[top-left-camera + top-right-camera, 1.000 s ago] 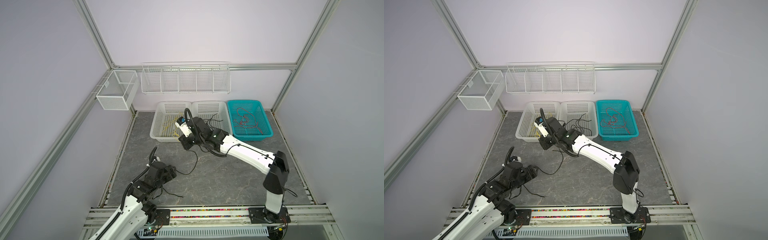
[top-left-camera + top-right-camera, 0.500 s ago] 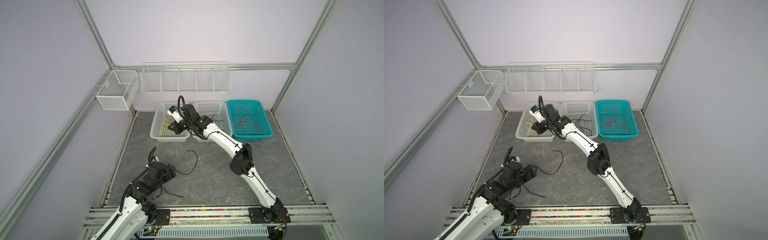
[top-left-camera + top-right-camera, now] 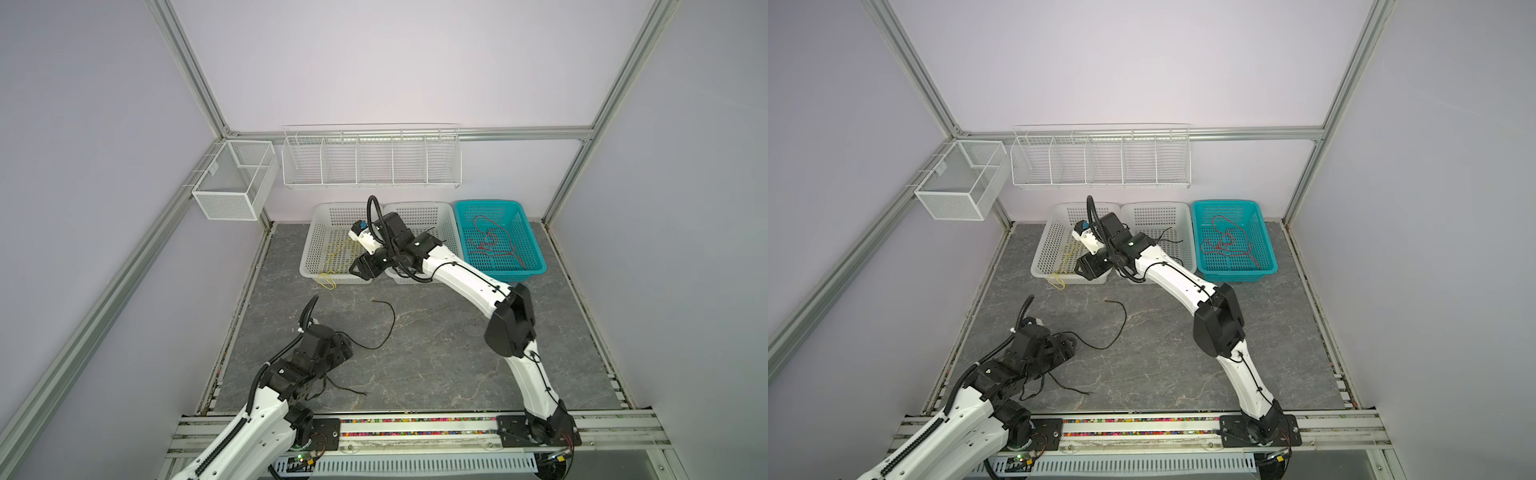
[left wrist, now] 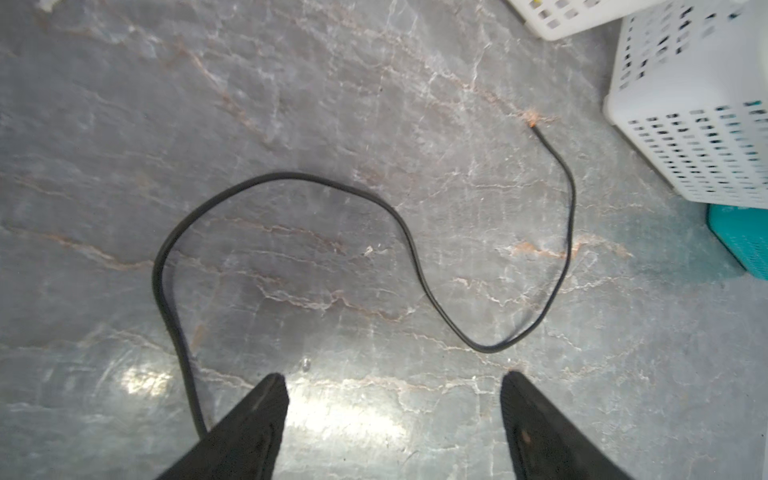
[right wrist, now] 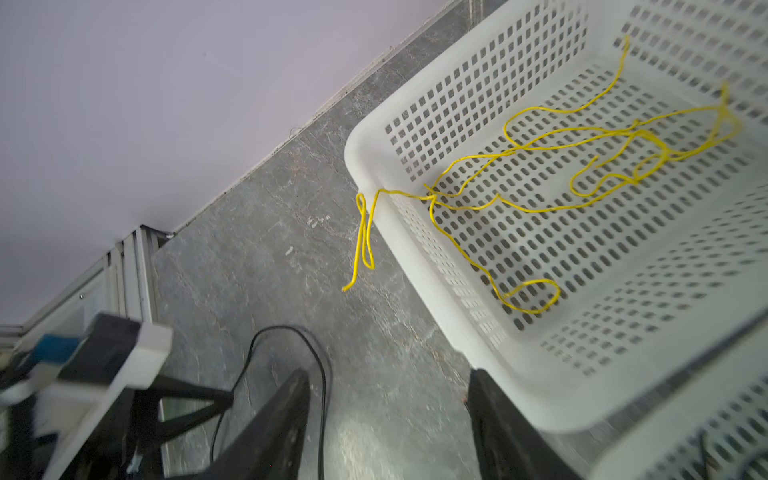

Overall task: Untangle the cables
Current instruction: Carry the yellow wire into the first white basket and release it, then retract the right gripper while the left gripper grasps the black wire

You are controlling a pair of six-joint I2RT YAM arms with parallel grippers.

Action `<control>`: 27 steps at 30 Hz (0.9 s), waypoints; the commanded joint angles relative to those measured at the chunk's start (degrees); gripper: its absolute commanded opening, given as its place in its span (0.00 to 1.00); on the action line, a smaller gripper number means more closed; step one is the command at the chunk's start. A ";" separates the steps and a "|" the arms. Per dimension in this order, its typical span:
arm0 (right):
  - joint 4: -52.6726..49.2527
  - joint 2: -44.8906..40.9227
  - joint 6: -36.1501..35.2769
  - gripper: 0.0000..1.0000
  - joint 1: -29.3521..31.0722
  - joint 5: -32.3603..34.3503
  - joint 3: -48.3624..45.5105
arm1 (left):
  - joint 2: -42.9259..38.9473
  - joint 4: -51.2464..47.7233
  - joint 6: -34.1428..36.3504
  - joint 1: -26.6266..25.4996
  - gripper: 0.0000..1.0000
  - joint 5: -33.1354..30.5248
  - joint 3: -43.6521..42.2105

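A yellow cable (image 3: 338,253) (image 5: 582,137) lies tangled in the left white basket (image 3: 308,249) (image 5: 419,266), and one loop (image 3: 327,282) hangs over the front rim onto the floor. My right gripper (image 3: 360,269) (image 5: 390,399) hovers open and empty at that basket's front edge. A black cable (image 3: 388,322) (image 4: 291,176) curves across the floor in front of my left gripper (image 3: 347,349) (image 4: 392,382), which is open and low with nothing between its fingers. In both top views a red cable (image 3: 1225,245) lies in the teal basket (image 3: 1268,249). Thin black cables (image 3: 1169,239) lie in the middle white basket (image 3: 1187,232).
Another black cable (image 3: 345,388) lies on the floor beside the left arm's base. A wire rack (image 3: 372,158) hangs on the back wall and a mesh box (image 3: 232,187) on the left rail. The three baskets stand in a row along the back wall.
The right gripper swung over the left white basket, then drew back to its front rim and opened; the yellow cable now lies in the basket. The left arm stayed still.
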 commanded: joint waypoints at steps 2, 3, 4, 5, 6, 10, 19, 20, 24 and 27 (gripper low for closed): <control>7.19 -16.04 -3.19 0.67 0.51 6.20 -14.24 | 0.36 -4.62 -2.67 0.15 0.81 1.96 -0.39; 8.42 -19.44 -3.33 0.68 0.58 7.12 -18.13 | 0.22 -6.10 -3.45 0.08 0.81 2.16 -0.23; 9.62 -22.39 -3.29 0.68 0.52 7.62 -21.36 | -0.12 -7.67 -4.92 0.11 0.81 2.04 -0.21; 10.82 -25.53 -3.22 0.69 0.58 8.17 -24.92 | -0.53 -9.35 -6.34 0.11 0.80 1.87 -0.12; 11.81 -28.31 -3.07 0.69 0.59 8.43 -28.12 | -0.96 -12.01 -8.06 0.07 0.80 1.07 0.44; 12.22 -35.56 -3.09 0.69 0.63 9.73 -36.08 | -3.73 -25.23 -14.02 -0.06 0.80 -4.07 5.55; 11.17 -43.41 -2.46 0.69 1.02 11.42 -42.98 | -3.47 -27.23 -22.82 -0.10 0.74 -0.89 1.96; 10.92 -44.05 -2.28 0.69 1.18 11.47 -43.22 | -1.80 -26.25 -22.66 -0.07 0.72 -0.70 1.62; 10.11 -47.27 -2.25 0.69 2.16 12.86 -44.21 | 3.75 -22.17 -21.74 -0.04 0.62 0.65 0.74; 9.21 -50.36 -2.23 0.69 2.80 14.37 -45.26 | 5.05 -20.09 -21.15 -0.05 0.58 0.65 0.38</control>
